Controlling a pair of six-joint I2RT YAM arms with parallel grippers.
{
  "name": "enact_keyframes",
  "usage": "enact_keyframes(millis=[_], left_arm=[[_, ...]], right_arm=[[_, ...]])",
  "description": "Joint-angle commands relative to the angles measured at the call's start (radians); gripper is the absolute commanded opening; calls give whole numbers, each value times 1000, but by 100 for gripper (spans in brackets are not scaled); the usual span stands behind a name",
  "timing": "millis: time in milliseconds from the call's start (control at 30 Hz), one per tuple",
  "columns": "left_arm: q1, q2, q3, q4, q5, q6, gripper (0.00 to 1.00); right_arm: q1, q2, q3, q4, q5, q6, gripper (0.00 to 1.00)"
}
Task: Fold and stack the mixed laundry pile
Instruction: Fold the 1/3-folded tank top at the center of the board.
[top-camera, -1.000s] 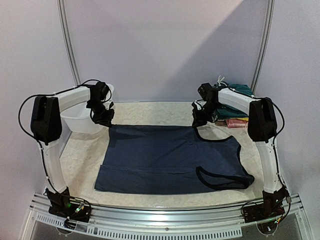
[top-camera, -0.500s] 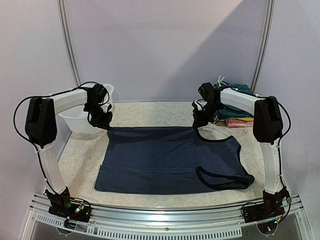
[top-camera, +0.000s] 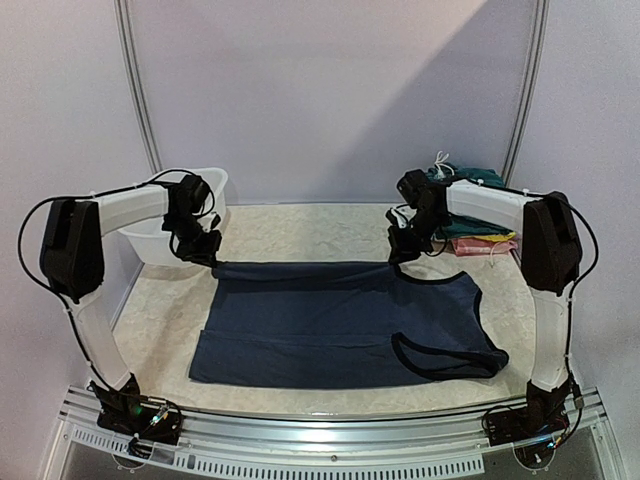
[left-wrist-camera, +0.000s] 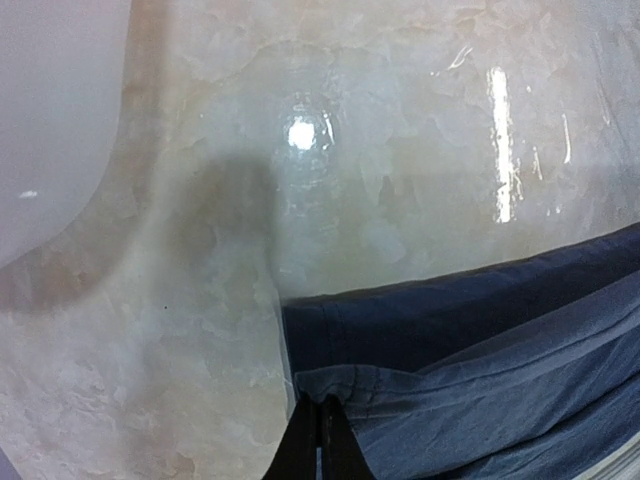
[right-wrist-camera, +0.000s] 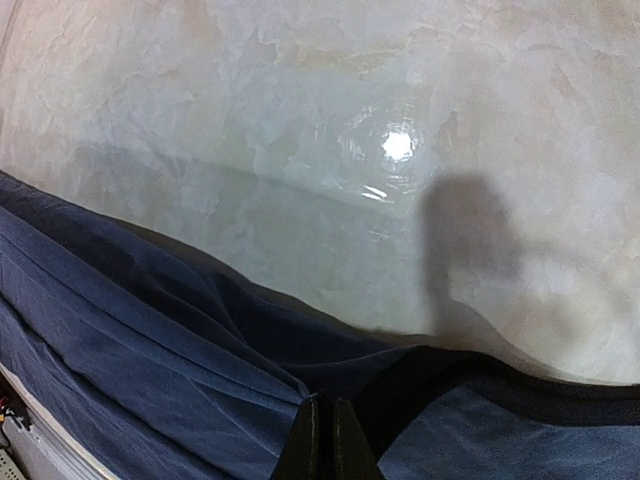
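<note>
Fold step in hand: each arm pinches one far corner of the navy garment (top-camera: 340, 320). The left fingers (left-wrist-camera: 305, 450) are closed on the bunched hem corner. The right fingers (right-wrist-camera: 303, 448) are closed on the edge beside the dark-trimmed armhole. Behind both pairs the cloth spreads back toward the arm bases (bare table (top-camera: 300, 225) lies beyond the fingertips). Both arms reach forward, elbows high, wrists tipped down. The next move, I judge, calls for lifting both corners evenly and carrying them toward the near hem, with matched tension.
</note>
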Motion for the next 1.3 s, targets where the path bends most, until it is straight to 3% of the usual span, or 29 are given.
enact_keyframes(millis=[0, 767, 1267], left_arm=[[4, -59, -48, 27, 1, -2, 0], [0, -254, -295, 65, 17, -61, 0], [-20, -255, -411, 120, 4, -114, 0]], right_arm=[[23, -69, -44, -1, 60, 8, 0], [93, -206, -249, 10, 120, 78, 0], [115, -163, -370, 89, 73, 109, 0]])
